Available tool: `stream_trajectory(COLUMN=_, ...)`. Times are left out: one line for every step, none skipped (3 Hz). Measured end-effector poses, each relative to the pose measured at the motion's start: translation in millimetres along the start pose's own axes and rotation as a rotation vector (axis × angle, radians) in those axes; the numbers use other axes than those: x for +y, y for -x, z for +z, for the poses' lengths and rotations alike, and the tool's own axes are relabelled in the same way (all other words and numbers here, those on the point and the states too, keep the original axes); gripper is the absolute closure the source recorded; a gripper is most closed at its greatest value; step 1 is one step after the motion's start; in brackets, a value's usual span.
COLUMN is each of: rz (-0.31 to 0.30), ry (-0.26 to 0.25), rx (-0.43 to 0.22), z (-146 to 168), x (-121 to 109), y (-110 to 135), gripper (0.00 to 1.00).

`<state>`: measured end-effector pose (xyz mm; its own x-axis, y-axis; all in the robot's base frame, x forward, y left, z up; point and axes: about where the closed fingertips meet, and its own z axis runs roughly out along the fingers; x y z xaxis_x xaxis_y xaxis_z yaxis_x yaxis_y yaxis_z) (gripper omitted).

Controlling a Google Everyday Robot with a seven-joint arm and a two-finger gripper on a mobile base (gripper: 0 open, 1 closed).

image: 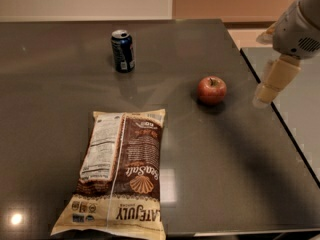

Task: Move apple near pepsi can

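Reach pending: apple [211,89] lies left of tool [262,97]

The tool hangs at the right edge of the desk [225,184], nothing seen in it; wide open. The apple sits on the desk just left of the tool, near but apart, stem up, round, so no long axis to line up. The pepsi can [122,50] stands upright farther left and beyond the apple, well apart. Judged next: a leftward reach to the apple

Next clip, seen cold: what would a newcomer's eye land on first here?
The big chip bag lying flat at the near edge of the dark table dominates. Behind it, the red apple sits right of centre and the pepsi can stands upright farther back, left. The gripper hangs to the apple's right, not touching it.
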<state>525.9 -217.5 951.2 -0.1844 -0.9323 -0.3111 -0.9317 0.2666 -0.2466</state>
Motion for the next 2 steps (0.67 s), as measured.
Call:
stream_trajectory(rz=0.029, ry=-0.009, rx=-0.019, z=20, x=-21, y=2, gripper=0.0)
stream_trajectory(rz=0.063, ry=-0.01, rx=-0.028, z=43, x=-38, y=0, gripper=0.0)
